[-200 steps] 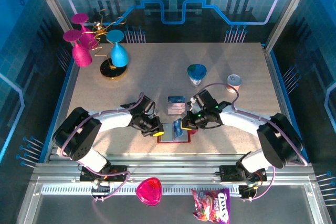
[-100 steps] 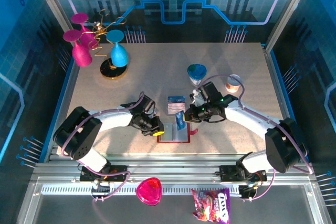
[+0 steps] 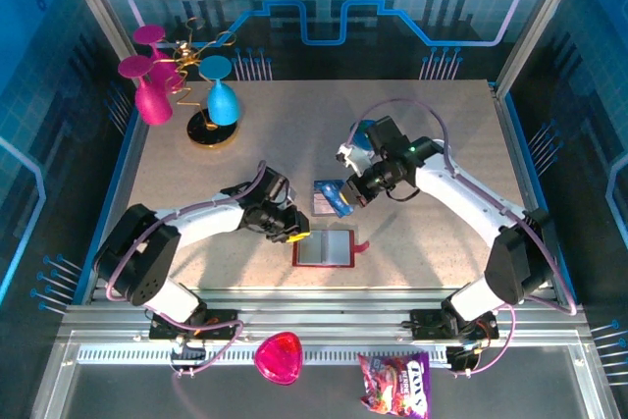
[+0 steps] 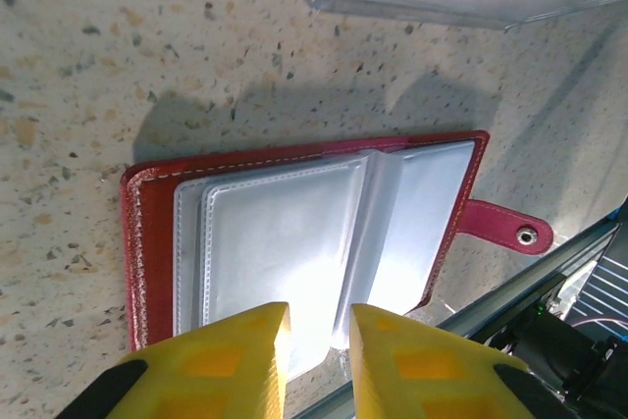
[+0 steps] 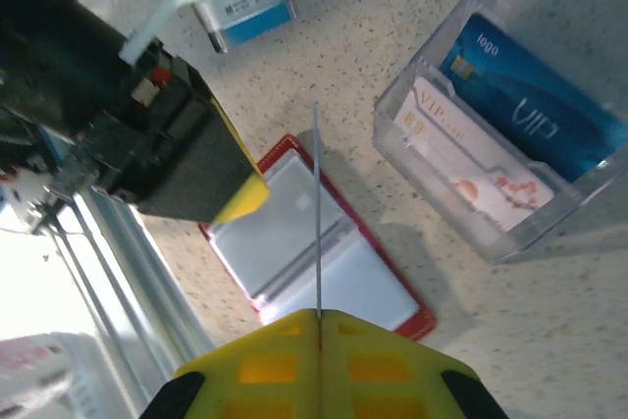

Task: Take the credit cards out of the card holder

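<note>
The card holder (image 3: pixel 324 248) lies open on the table, dark red with greyish clear pockets (image 4: pixel 294 242) and a snap tab (image 4: pixel 510 231). My right gripper (image 3: pixel 345 199) hangs above and behind it, shut on a thin bluish credit card (image 3: pixel 338 201). The right wrist view shows that card edge-on (image 5: pixel 317 203) over the card holder (image 5: pixel 334 272). My left gripper (image 4: pixel 319 340) hovers at the holder's far-left corner, jaws slightly apart with nothing between them. Two more cards, blue (image 5: pixel 530 105) and pinkish-white (image 5: pixel 471 169), stand in a clear tiered stand (image 3: pixel 329 193).
A gold rack with pink and blue glasses (image 3: pixel 186 85) stands at the back left. A blue bowl (image 3: pixel 368 134) and a small cup (image 3: pixel 438 152) sit behind the right arm. A pink item (image 3: pixel 279 356) and a candy bag (image 3: pixel 394 384) lie below the table's front rail.
My right gripper has drawn the card out of the card holder and carried it up and back toward the clear stand. My left gripper's jaws have parted a little.
</note>
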